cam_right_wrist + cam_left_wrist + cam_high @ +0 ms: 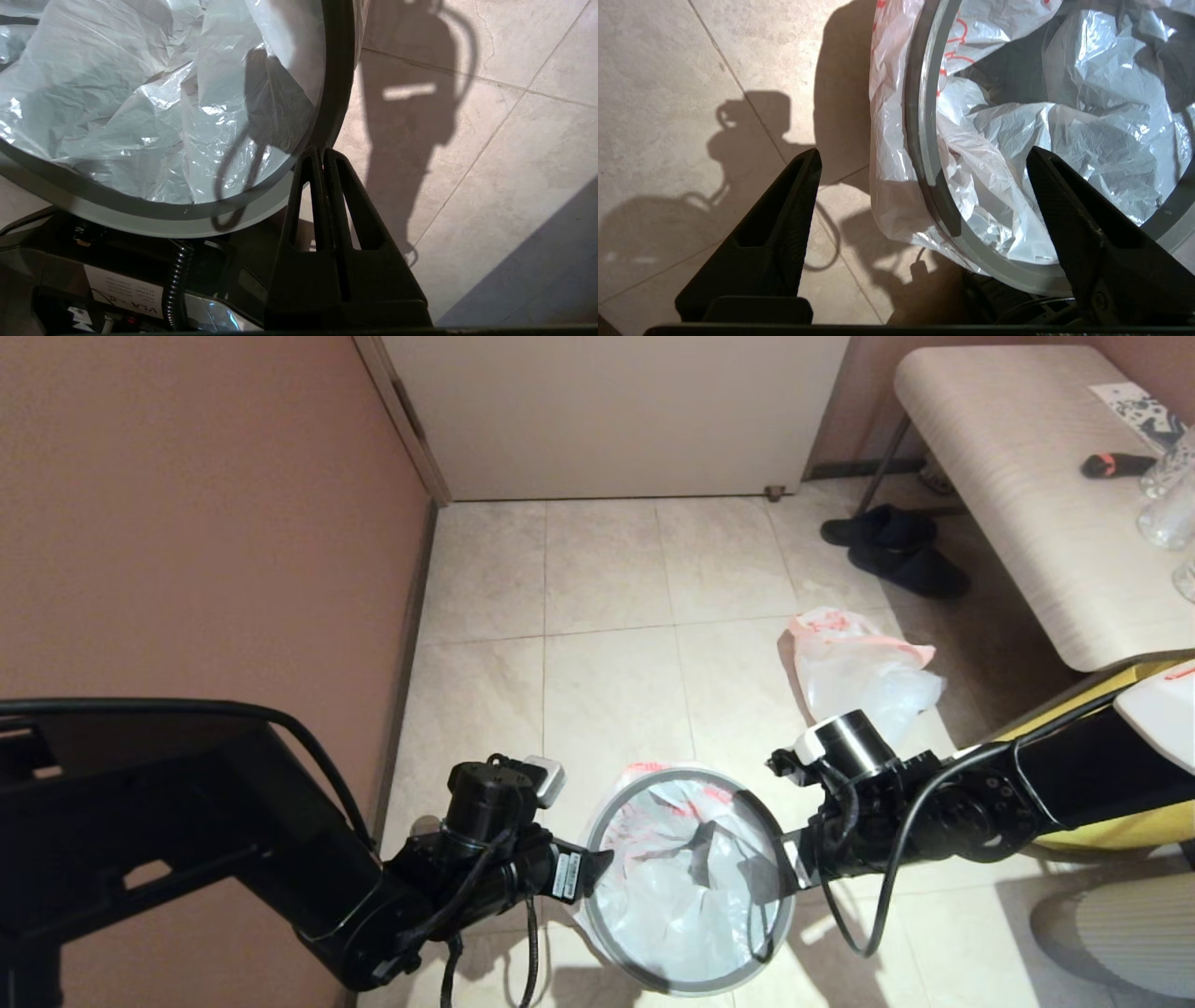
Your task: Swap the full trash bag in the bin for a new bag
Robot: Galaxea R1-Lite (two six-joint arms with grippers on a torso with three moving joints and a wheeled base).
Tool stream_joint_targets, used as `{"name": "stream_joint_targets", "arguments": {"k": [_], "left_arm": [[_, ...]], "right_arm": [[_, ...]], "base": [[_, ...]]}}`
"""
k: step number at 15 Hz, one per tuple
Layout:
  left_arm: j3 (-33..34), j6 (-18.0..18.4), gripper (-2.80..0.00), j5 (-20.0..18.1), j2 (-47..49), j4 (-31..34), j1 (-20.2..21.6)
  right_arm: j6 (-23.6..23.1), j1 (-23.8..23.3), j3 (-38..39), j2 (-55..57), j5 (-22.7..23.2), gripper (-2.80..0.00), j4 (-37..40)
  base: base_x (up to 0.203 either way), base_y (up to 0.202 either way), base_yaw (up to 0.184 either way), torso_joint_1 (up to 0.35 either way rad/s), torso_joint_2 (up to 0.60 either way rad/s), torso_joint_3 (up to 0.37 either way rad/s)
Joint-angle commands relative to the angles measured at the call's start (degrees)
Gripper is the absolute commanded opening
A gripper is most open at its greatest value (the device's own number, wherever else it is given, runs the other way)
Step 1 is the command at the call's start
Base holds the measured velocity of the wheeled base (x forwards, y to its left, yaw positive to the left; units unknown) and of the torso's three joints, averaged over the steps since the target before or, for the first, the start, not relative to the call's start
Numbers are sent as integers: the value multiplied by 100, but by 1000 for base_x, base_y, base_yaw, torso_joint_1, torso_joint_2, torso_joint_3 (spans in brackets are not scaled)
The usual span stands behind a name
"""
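Head view: new bag (681, 887) lines bin (693, 980) — seating step. Left tool (597, 868) open at 9 o'clock; right tool (789, 877) closed, empty, 3 o'clock. Next: draw both tools back.

Both arms (280, 859) are matte black with looping black cables (878, 859), the right one (1008, 793) white-capped, ending in ribbed, wedge-shaped black fingers (784, 210).

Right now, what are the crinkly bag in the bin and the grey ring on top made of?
The new bag looks like thin translucent plastic: it crinkles, glints, and carries red print near its edge. The grey hoop seems to be smooth, matt hard plastic, though painted metal can't be ruled out. It rims the bin.
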Motion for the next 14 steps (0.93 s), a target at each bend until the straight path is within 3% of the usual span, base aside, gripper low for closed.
{"name": "stream_joint_targets", "arguments": {"k": [1,6,7,8,12,14], "left_arm": [[56,-6,0,8,-26,-27,1],[205,4,0,78,-420,-9,68],[259,83,-214,91,-456,20,71],[321,311,-280,148,-445,16,71],[76,371,-280,283,-394,-81,115],[-165,387,-280,559,-436,-63,346]], "right_arm": [[7,6,144,-326,-3,-280,9],[9,3,393,-865,-9,-280,21],[7,-6,450,-982,-11,-280,25],[7,-21,557,-1105,-12,-280,26],[8,-42,819,-1493,-35,-280,26],[63,-165,1088,-1736,-128,-280,-6]], "base": [[0,0,0,0,0,0],[0,0,0,0,0,0],[0,0,0,0,0,0],[0,0,0,0,0,0],[0,0,0,0,0,0],[0,0,0,0,0,0]]}}
